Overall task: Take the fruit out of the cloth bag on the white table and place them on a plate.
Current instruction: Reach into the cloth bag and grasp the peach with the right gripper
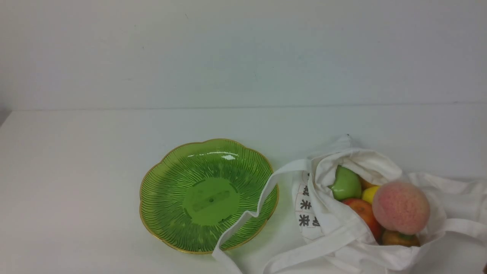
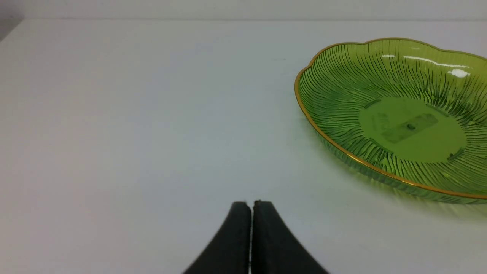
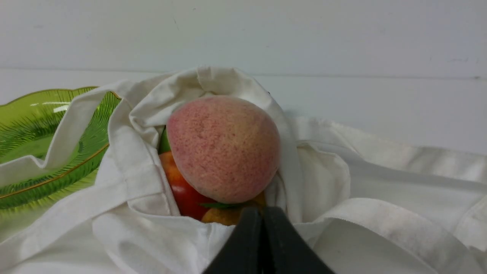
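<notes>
The cloth bag (image 1: 354,236) lies open on the white table (image 1: 76,171) at the right. In its mouth sit a pink peach (image 1: 400,207) on top, a green apple (image 1: 346,184), a yellow lemon (image 1: 370,194), a red apple (image 1: 365,215) and a brown-orange fruit (image 1: 399,239). The green plate (image 1: 207,196) stands empty to the bag's left, and a bag strap (image 1: 247,220) drapes over its rim. My left gripper (image 2: 251,203) is shut and empty above bare table beside the plate (image 2: 392,110). My right gripper (image 3: 261,211) is shut and empty just before the peach (image 3: 224,148).
A pale wall (image 1: 243,53) rises behind the table's far edge. The bag's fabric and second strap (image 3: 380,224) spread out to the right of the fruit. Neither arm shows in the front view.
</notes>
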### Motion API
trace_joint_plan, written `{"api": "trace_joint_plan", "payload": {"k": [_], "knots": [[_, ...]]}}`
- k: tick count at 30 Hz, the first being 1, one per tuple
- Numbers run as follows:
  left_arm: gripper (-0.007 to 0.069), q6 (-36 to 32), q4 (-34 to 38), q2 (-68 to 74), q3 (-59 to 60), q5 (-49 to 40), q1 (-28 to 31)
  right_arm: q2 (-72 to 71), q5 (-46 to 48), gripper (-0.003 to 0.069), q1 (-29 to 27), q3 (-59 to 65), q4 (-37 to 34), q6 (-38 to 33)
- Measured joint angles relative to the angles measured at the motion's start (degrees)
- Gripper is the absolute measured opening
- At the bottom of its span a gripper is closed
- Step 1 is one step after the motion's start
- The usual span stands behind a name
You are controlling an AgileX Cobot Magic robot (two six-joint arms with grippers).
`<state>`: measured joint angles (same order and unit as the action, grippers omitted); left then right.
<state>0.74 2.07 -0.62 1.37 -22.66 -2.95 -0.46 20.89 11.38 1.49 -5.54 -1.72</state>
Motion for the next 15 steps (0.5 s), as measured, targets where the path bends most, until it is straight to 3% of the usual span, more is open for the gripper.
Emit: {"api": "trace_joint_plan", "payload": {"k": [8, 15], "knots": [[-0.0008, 0.00, 0.00, 0.00, 0.00, 0.00, 0.00, 0.00, -1.26, -0.0015, 0.00, 0.10, -2.58, 0.00], [-0.0008, 0.00, 0.00, 0.00, 0.00, 0.00, 0.00, 0.00, -16.14, -0.0015, 0.00, 0.25, -20.16, 1.01]]}}
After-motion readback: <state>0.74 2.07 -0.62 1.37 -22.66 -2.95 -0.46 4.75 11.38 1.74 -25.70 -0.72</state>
